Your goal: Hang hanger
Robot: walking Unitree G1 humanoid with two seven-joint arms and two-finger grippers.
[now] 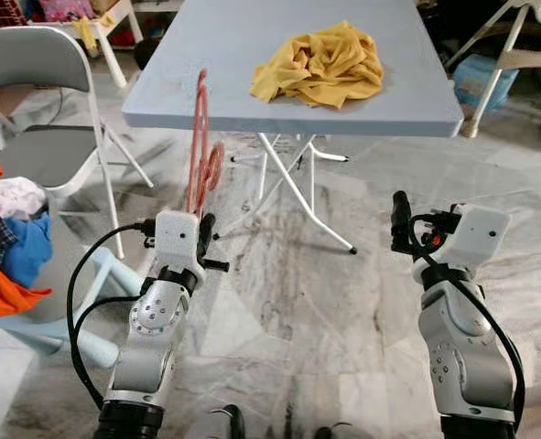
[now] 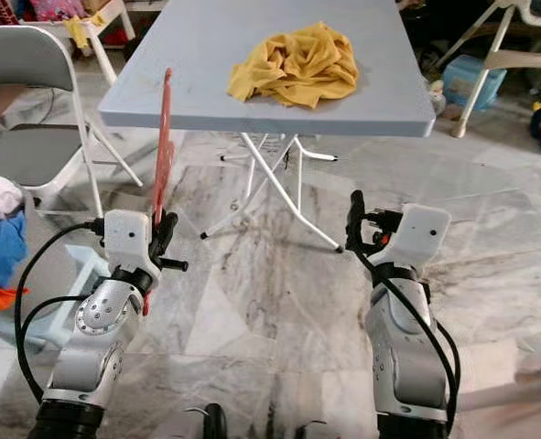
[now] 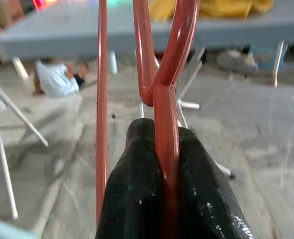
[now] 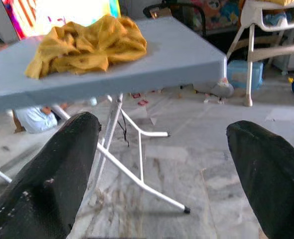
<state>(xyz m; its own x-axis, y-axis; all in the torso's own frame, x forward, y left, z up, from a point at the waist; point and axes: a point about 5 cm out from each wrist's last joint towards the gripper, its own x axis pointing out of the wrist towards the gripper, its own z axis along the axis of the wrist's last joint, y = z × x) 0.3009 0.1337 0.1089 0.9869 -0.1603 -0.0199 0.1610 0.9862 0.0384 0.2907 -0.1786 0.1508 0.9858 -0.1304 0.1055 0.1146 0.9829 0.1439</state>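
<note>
Clamping hanger [image 1: 200,151] by one shoulder, left gripper [image 1: 200,236] near worktop [image 1: 252,108]; light, stiff, slick. Right gripper [image 4: 161,164] open, idle.

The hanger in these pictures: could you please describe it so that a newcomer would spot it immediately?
Start at the grey folding table bearing the yellow cloth. At the table's front left corner, the left gripper is shut on the hanger, holding it upright. It is thin and salmon-red, unlike anything nearby.
</note>
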